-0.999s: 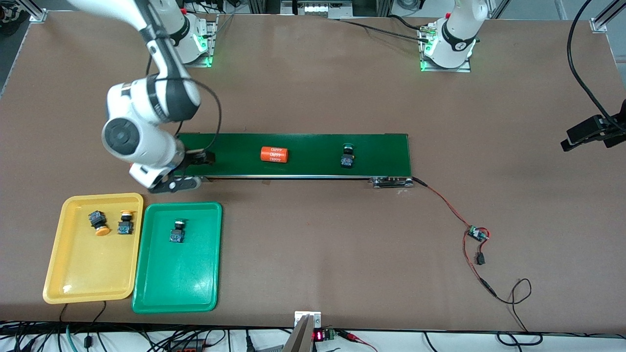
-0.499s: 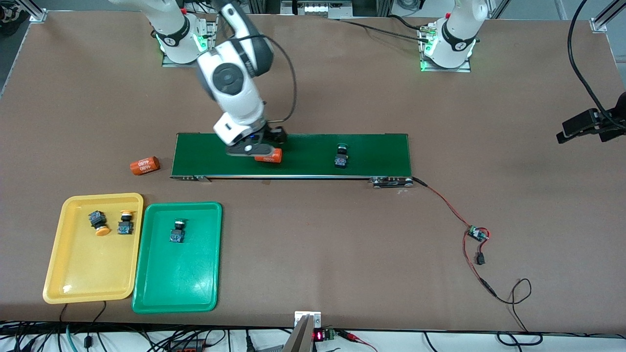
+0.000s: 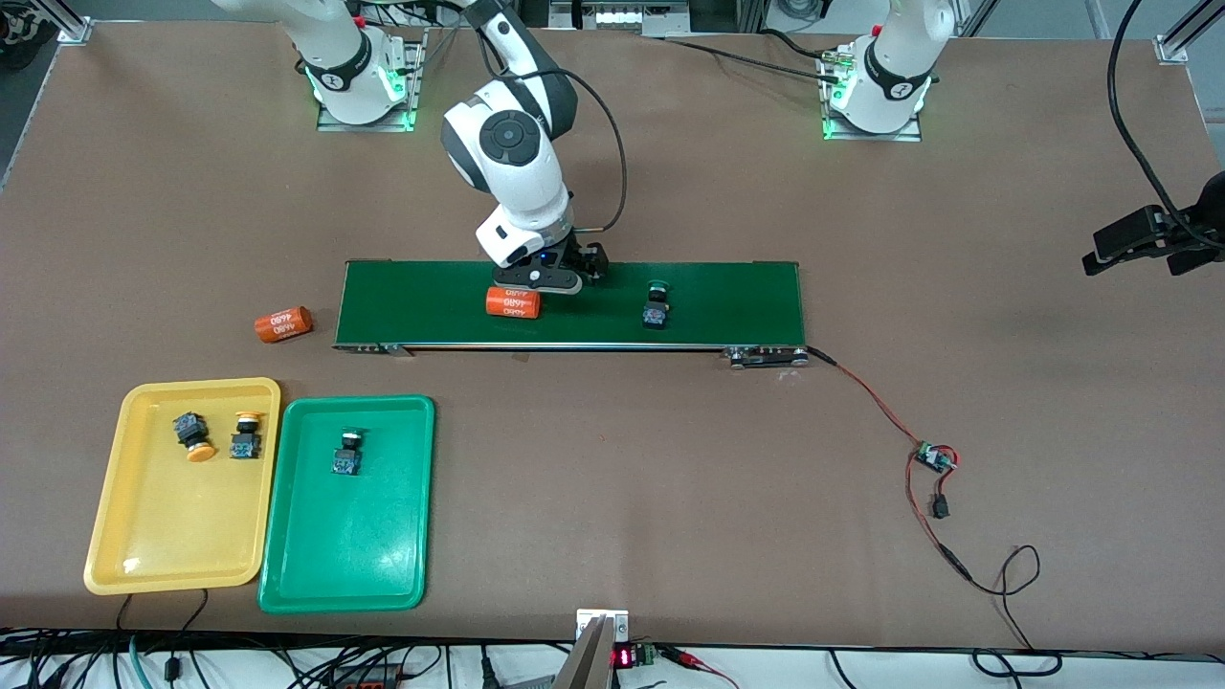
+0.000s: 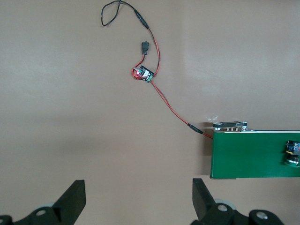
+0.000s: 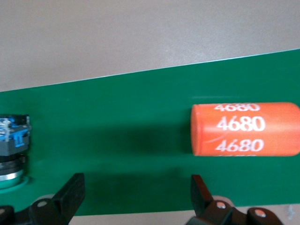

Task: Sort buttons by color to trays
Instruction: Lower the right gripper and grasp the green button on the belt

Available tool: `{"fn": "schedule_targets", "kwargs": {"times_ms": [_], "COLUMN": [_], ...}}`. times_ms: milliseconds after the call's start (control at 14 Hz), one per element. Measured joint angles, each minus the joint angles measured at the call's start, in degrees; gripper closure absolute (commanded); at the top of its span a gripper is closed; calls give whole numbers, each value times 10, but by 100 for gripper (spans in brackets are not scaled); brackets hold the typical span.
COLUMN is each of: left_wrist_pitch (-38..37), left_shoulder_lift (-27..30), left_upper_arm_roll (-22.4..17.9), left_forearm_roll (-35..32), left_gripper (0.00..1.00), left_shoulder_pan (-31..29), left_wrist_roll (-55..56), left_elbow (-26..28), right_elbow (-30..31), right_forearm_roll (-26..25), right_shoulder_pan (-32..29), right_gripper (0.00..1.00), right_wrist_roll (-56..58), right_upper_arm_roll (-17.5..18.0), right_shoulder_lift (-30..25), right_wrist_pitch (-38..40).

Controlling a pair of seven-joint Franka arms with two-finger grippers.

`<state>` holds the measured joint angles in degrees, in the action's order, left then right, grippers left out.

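On the conveyor belt (image 3: 737, 304) in the front view, right gripper (image 3: 560, 277) hovers open beside one orange cylinder (image 3: 513, 302); a second (image 3: 283, 323) lies off-belt. Four buttons: one green button (image 3: 655, 309) on the belt, one (image 3: 346, 453) in green tray (image 3: 325, 574), two in yellow tray (image 3: 153, 545).

Left wrist view: left gripper (image 4: 138, 201), waiting, empty and spread wide over the table, cable and belt end in view.

Right wrist view: the belt button (image 5: 11, 150) looks light and rigid; grip its block body.

We saw a broad brown desk (image 3: 612, 498) with a matte, even surface, lit softly from above so that shadows were faint. Aluminium frame posts (image 3: 1182, 38) stood at its corners along the edge where the bases were mounted. Along the edge nearest the front camera ran a white strip crowded with black cables (image 3: 287, 665), and a small red digital display (image 3: 623, 657) glowed there by a metal bracket (image 3: 601, 620).
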<state>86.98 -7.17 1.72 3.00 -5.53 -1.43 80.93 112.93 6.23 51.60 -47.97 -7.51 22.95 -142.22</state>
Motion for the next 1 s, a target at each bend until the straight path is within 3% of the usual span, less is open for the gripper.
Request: {"fn": "schedule_targets", "kwargs": {"times_ms": [571, 999], "left_wrist_pitch": [1, 2], "left_shoulder_lift": [1, 1], "left_upper_arm_roll": [15, 15], "left_forearm_roll": [0, 0], "left_gripper": [0, 0], "left_shoulder_pan": [1, -4], "left_wrist_roll": [0, 0], "left_elbow": [0, 0], "right_elbow": [-17, -74], "right_forearm_roll": [0, -20], "right_shoulder_pan": [15, 29], "right_gripper": [0, 0], "right_wrist_roll": [-36, -37], "right_upper_arm_roll": [-1, -2], "right_shoulder_lift": [4, 59], "right_wrist_pitch": [-17, -22]}}
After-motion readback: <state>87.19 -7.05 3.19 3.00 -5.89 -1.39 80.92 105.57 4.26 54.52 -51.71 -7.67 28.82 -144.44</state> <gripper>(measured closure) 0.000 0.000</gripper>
